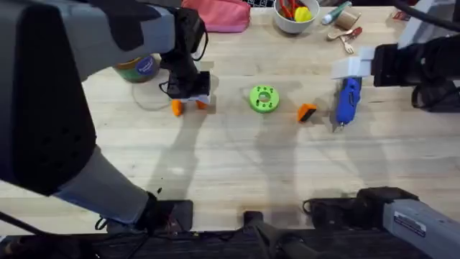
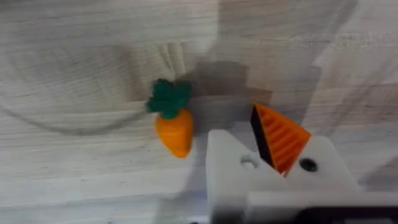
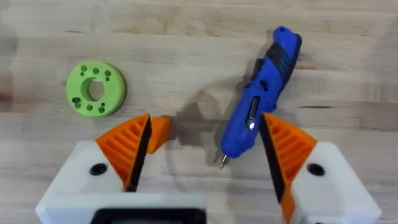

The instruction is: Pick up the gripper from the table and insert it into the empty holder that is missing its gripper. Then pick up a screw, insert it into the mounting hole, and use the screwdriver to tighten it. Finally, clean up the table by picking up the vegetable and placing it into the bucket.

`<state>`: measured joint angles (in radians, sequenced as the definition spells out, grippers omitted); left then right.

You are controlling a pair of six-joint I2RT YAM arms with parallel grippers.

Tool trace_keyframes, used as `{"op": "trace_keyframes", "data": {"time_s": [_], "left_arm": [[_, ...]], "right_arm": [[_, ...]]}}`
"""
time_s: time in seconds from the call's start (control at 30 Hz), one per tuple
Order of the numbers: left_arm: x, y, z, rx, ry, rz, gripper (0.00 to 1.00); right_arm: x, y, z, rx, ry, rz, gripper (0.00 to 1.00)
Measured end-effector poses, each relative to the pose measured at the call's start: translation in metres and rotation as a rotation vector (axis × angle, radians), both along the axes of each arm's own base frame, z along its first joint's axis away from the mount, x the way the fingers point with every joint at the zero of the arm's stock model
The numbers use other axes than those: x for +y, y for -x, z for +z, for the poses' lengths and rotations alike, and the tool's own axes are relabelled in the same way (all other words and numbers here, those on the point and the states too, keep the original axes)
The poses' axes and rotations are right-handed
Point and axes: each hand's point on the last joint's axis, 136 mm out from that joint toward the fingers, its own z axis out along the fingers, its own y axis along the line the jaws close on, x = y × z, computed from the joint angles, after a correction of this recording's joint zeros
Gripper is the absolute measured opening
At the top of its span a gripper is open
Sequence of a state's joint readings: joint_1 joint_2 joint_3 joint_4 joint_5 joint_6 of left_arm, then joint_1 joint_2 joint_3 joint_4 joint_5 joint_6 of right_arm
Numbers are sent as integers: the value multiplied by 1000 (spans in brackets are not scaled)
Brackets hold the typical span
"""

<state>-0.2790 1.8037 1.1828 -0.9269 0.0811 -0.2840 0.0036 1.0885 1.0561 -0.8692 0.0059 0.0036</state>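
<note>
The small orange gripper (image 1: pixel 307 112) lies on the table between a green disc and the blue screwdriver (image 1: pixel 348 101). My right gripper (image 3: pixel 205 130) hangs open above them, the screwdriver (image 3: pixel 258 99) lying between its two orange pads and the loose gripper (image 3: pixel 163 127) peeking out behind one pad. My left gripper (image 2: pixel 255 149) is shut on nothing; it has one orange pad (image 2: pixel 280 137) and the bare white empty holder (image 2: pixel 230 162). The vegetable (image 2: pixel 173 124) lies on the wood just beside it. The bucket (image 1: pixel 140 68) stands partly hidden behind the left arm.
A green disc (image 1: pixel 264 98) with small holes lies mid-table. At the back stand a white bowl (image 1: pixel 295 16) of toy food, a pink pouch (image 1: pixel 219 14) and some small items (image 1: pixel 343 25). The left arm looms large and dark over the left side.
</note>
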Motion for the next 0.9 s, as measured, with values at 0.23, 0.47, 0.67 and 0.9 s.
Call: {"op": "trace_keyframes", "data": {"time_s": [0.23,0.47,0.67,0.9], "left_arm": [[0,0,0,0,0,0,9],[0,0,0,0,0,0,9],[3,0,7,11,-20,2,9],[1,-25,61,-77,-7,12,9]], "right_arm": [[0,0,0,0,0,0,990],[0,0,0,0,0,0,990],[0,0,0,0,0,0,991],[0,0,0,0,0,0,991]]}}
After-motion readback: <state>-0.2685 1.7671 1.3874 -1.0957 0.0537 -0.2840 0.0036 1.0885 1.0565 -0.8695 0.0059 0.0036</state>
